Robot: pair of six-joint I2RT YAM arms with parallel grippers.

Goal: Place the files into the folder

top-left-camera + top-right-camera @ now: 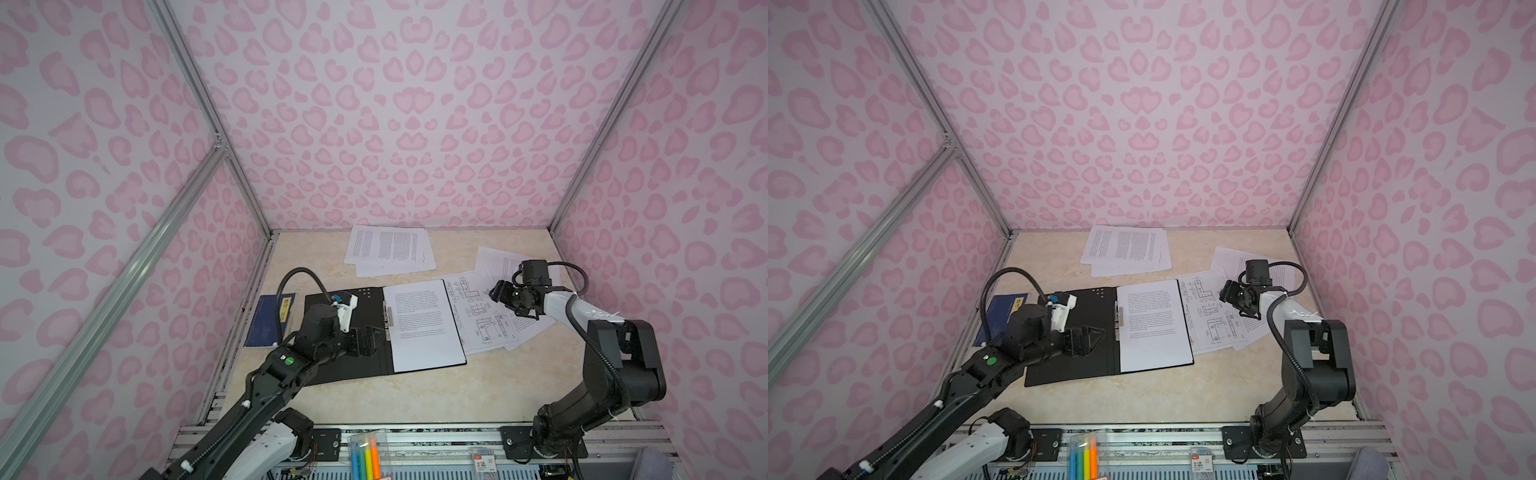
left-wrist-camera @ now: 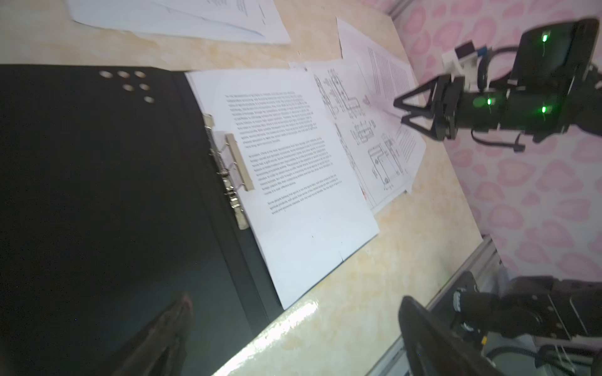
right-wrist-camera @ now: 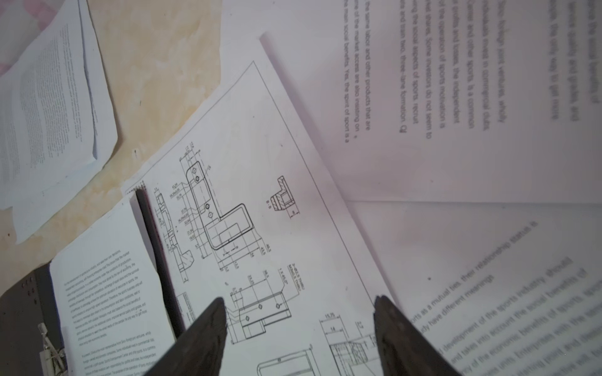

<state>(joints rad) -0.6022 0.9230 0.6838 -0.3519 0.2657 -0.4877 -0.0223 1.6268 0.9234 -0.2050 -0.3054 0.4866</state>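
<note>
1. Far left on the worktop (image 1: 415, 399) I see a dark blue booklet (image 1: 269, 322) with a yellow label. It lies just beside the folder's left edge.
2. The left fingers (image 2: 163, 338) hang over the folder's left half. They are spread wide, with nothing between them.
3. The folder (image 1: 357, 368) lies open and flat, black inside up, a little left of the worktop's middle. A metal clip (image 1: 388, 314) sits along its spine.
4. One of the files, a text sheet (image 1: 424, 332), lies in the folder's right half and covers nearly all of it. Its left edge is at the clip.
5. Behind the folder, near the back wall, a fanned back stack (image 1: 390, 249) of printed files rests on the worktop.
6. Just right of the folder lie the drawing sheets (image 1: 478, 316), touching its right edge. I cannot tell whether they slip under it.
7. The right fingers (image 3: 202, 335) point down over the drawing sheets. They stand apart and hold nothing, and the drawing shows in the gap between them. I cannot tell whether the tips touch the paper.
8. More text pages (image 1: 498, 262) lie partly under the drawings and spread toward the right wall.
</note>
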